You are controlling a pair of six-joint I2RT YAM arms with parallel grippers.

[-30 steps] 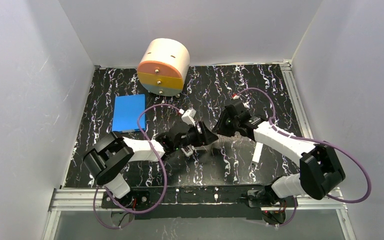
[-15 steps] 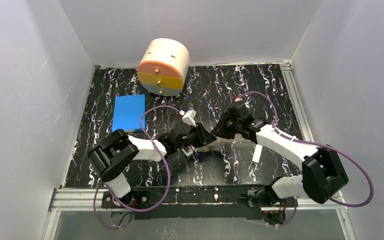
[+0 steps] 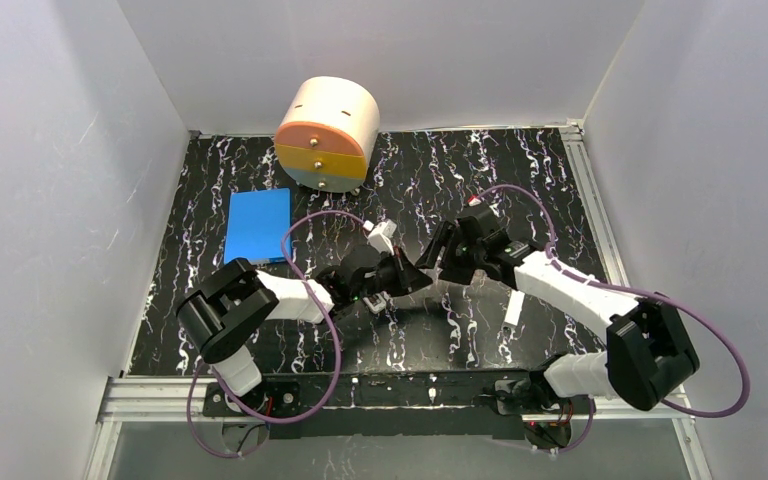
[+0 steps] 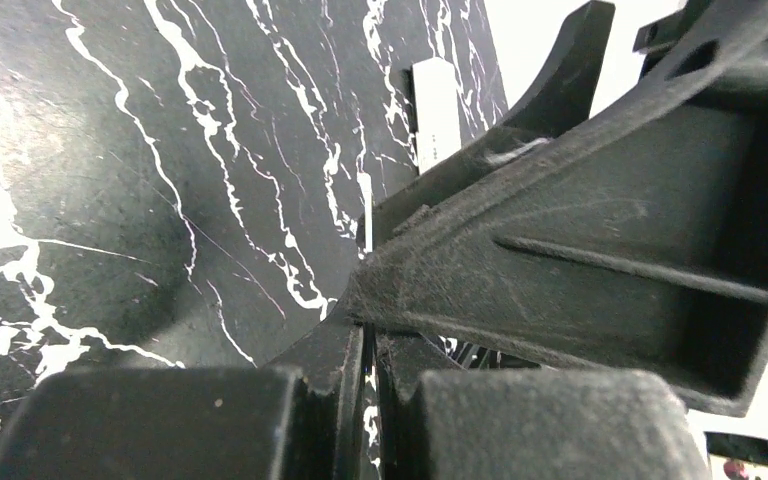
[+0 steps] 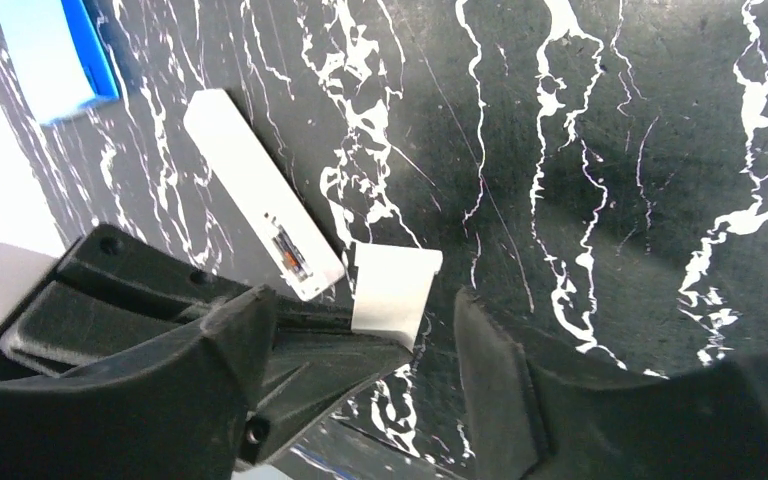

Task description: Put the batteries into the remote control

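White remote control [image 5: 260, 190] is lying flat on the black marbled table [image 5: 610, 150], plain back facing up, a small dark-and-orange patch showing near its lower end. Just off that end, a small white cover piece [image 5: 392, 288] is sitting at the tips of the left gripper [image 4: 365, 340]. Left jaws are pressing fully together. In the left wrist view a thin white edge is standing up out of the slit between them, so the cover piece is looking pinched edge-on. Right gripper [image 5: 365, 305] is hovering over the same spot, jaws standing well apart to either side of the cover piece and gripping nothing. In the top view both arms are meeting nose to nose near the table's middle, the remote control mostly hiding beneath the left arm. Long white bar [image 3: 513, 308] is lying to the right, beside the right forearm. Blue pad [image 3: 259, 225] is resting at the left, and a round cream drawer unit [image 3: 327, 133] is sitting at the back edge.
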